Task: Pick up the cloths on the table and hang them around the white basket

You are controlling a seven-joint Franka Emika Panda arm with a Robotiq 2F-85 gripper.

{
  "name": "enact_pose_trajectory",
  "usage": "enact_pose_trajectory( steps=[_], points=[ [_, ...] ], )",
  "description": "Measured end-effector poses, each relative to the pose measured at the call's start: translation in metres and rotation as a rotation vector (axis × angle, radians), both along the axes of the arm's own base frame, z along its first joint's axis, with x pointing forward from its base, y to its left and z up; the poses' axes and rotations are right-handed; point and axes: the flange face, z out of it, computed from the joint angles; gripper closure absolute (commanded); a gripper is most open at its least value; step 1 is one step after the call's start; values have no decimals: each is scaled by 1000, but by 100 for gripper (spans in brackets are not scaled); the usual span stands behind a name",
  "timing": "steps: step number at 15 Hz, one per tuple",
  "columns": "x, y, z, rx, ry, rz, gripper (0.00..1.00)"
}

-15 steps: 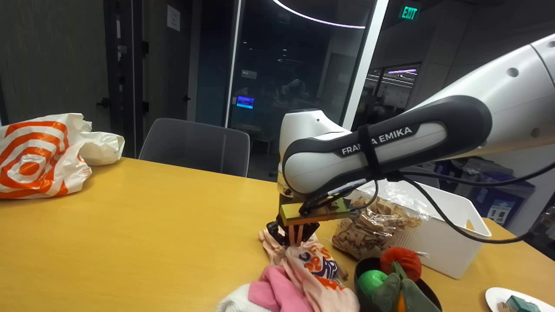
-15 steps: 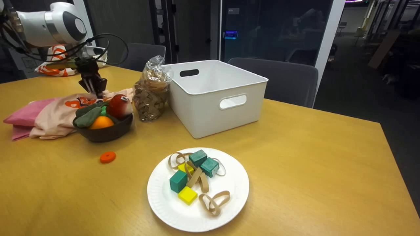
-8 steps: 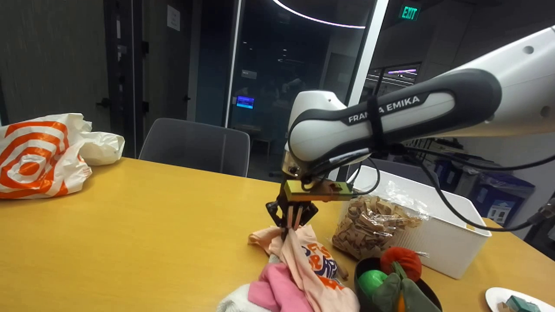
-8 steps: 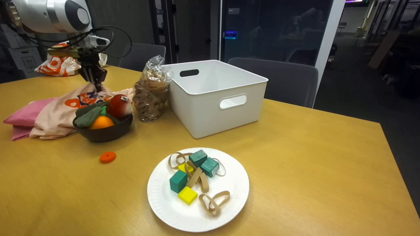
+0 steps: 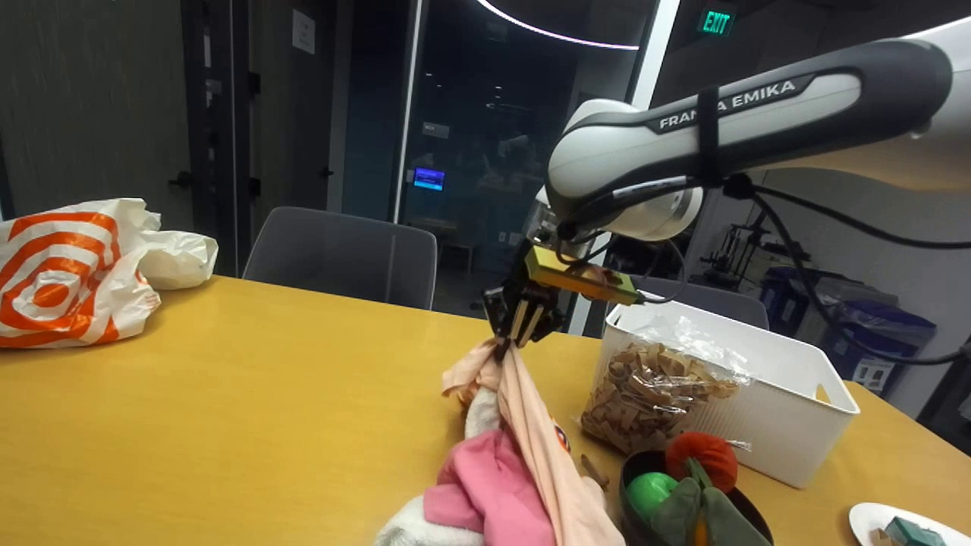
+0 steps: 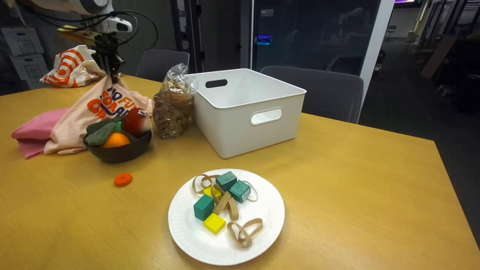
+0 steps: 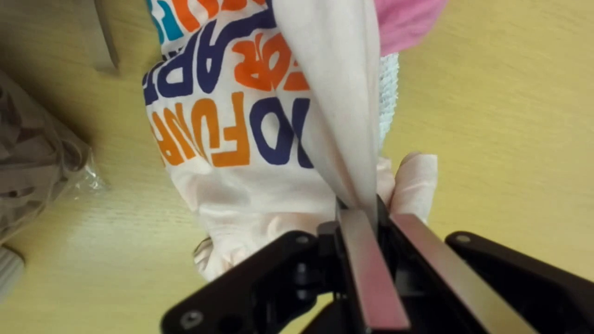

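The table [image 6: 356, 168] looked to me like smooth wood, faintly grained under a soft sheen. The peach cloth [image 6: 75, 125] and pink cloth [image 5: 497, 489] were matt, soft-looking fabric, the white cloth [image 7: 389, 95] rough and nubbly. The basket [image 6: 232, 135] seemed matt plastic, the see-through bag [image 6: 178, 83] glossy and crinkled, the plate [image 6: 267, 204] fluted paper, the shopping bag [image 5: 83, 280] at left crumpled plastic.
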Motion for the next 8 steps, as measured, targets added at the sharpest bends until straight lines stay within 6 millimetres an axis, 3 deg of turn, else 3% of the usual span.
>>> enact_pose_trajectory(
  steps=[8],
  points=[
    [29,-47,73,209,-307,-145,91]
  ],
)
